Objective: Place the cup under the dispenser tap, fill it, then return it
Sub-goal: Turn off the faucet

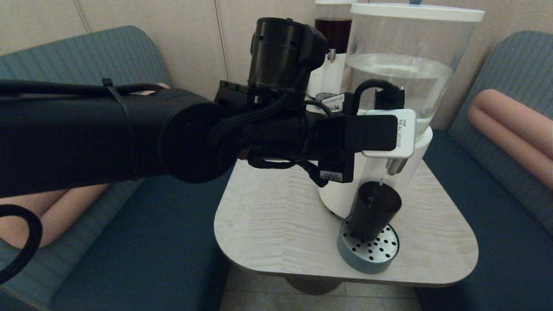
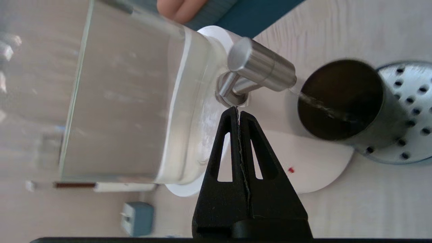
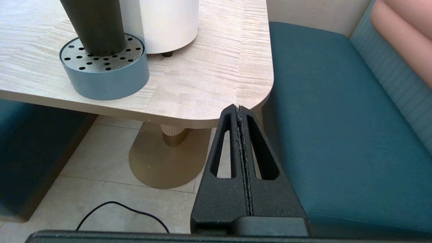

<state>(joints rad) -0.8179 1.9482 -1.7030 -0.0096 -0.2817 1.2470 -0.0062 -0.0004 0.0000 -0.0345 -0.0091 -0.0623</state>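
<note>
The dark tapered cup (image 1: 371, 209) stands upright on a round perforated drip tray (image 1: 376, 255) under the brushed-steel dispenser tap (image 1: 395, 165). A thin stream of water falls from the tap (image 2: 261, 69) into the cup (image 2: 341, 101). My left gripper (image 2: 238, 113) is shut and empty, its tips pressed against the round base of the tap where it meets the white dispenser body. In the head view the left arm's wrist covers the gripper. My right gripper (image 3: 239, 108) is shut and empty, hanging low off the table's near right corner.
The big dispenser (image 1: 397, 77) with its clear water tank stands on the light wooden table (image 1: 276, 216). A dark-liquid dispenser (image 1: 332, 34) stands behind it. Teal bench seats (image 3: 337, 118) flank the table on both sides. A black cable (image 3: 118, 209) lies on the tiled floor.
</note>
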